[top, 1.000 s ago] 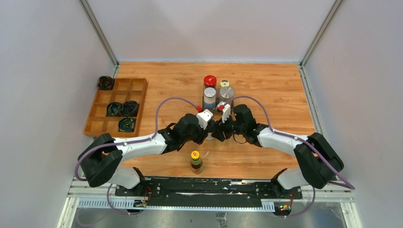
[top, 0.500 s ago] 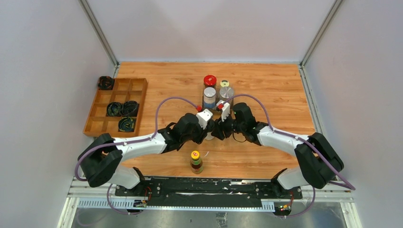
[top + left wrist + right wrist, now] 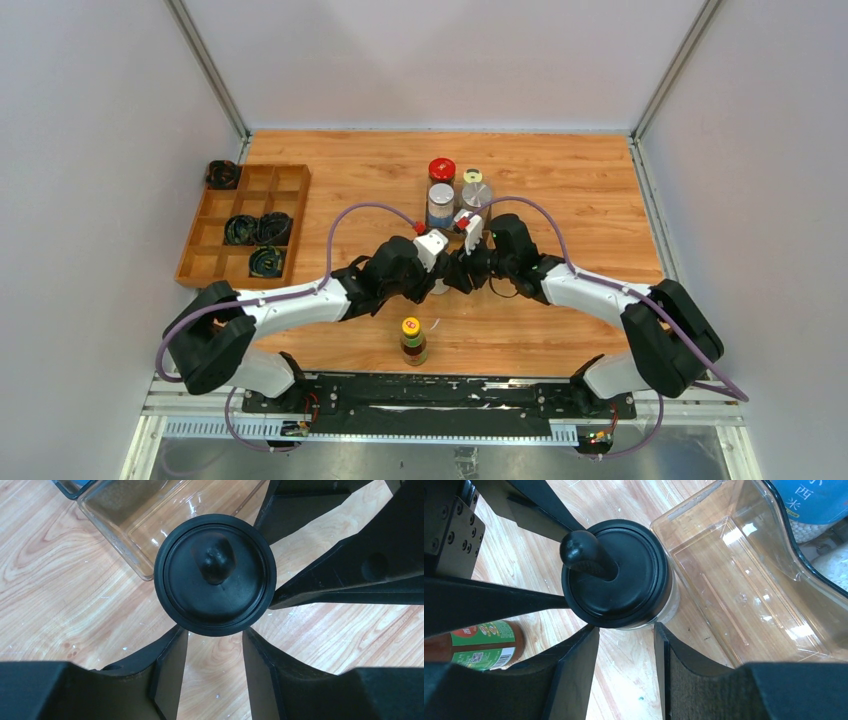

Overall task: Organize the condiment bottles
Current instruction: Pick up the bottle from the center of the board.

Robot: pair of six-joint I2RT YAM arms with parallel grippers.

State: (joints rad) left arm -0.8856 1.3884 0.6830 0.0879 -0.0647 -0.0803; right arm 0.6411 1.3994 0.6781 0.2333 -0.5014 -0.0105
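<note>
Table (image 3: 560, 180) carried, at L, wooden compartment tray (image 3: 203, 262) w/ black coiled bundles (image 3: 242, 230) in four compartments. Centre: clear plastic tray (image 3: 734, 580); red-lidded jar (image 3: 441, 170), blue-labelled jar (image 3: 440, 207), silver-lidded jar (image 3: 477, 194) & yellow-capped shaker (image 3: 473, 177) clustered just beyond it. Black-capped jar (image 3: 215, 575) stood beside it, left end effector (image 3: 215, 635) & right end effector (image 3: 625, 630) both part-closed against its sides. Sauce bottle (image 3: 413, 340) stood apart nr near edge. Vs 1 s before, right end effector had edged in.
</note>
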